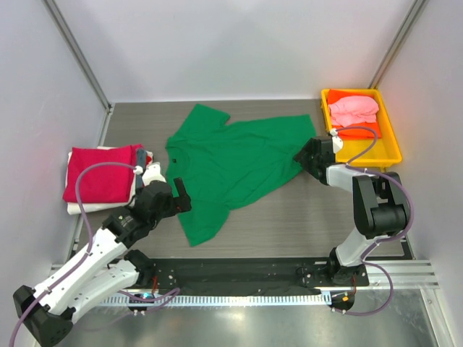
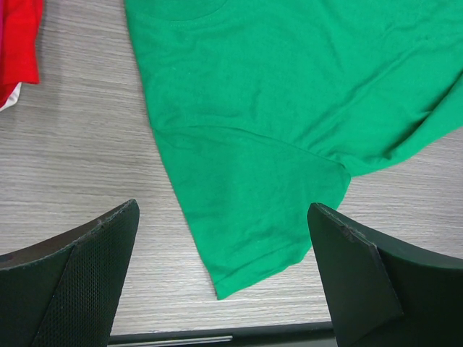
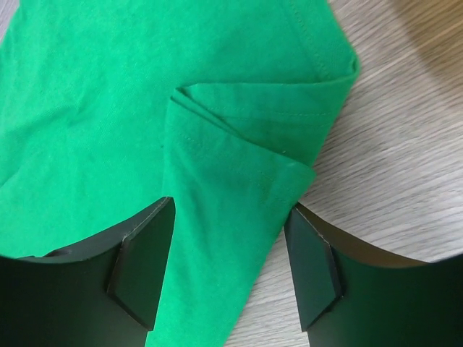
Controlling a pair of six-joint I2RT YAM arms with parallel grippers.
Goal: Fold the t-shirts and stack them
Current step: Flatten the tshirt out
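Bright, even light; soft shadows; sharp focus.

My left claw point(image 1: 181, 196) hangs spread wide over the near sleeve of the green shirt point(image 1: 231, 163), and the bare worktop point(image 1: 289, 217) shows on both sides of that sleeve, so there is room to come down. Further left the folded crimson shirt point(image 1: 101, 173) stands in the way. My right claw point(image 1: 305, 155) is parted over the shirt's doubled-over corner. The yellow tray point(image 1: 394, 153) with the pink shirt point(image 1: 353, 110) sits near its right side and blocks that way. The near strip of worktop between my arms is open. The strip behind the green shirt is narrow.
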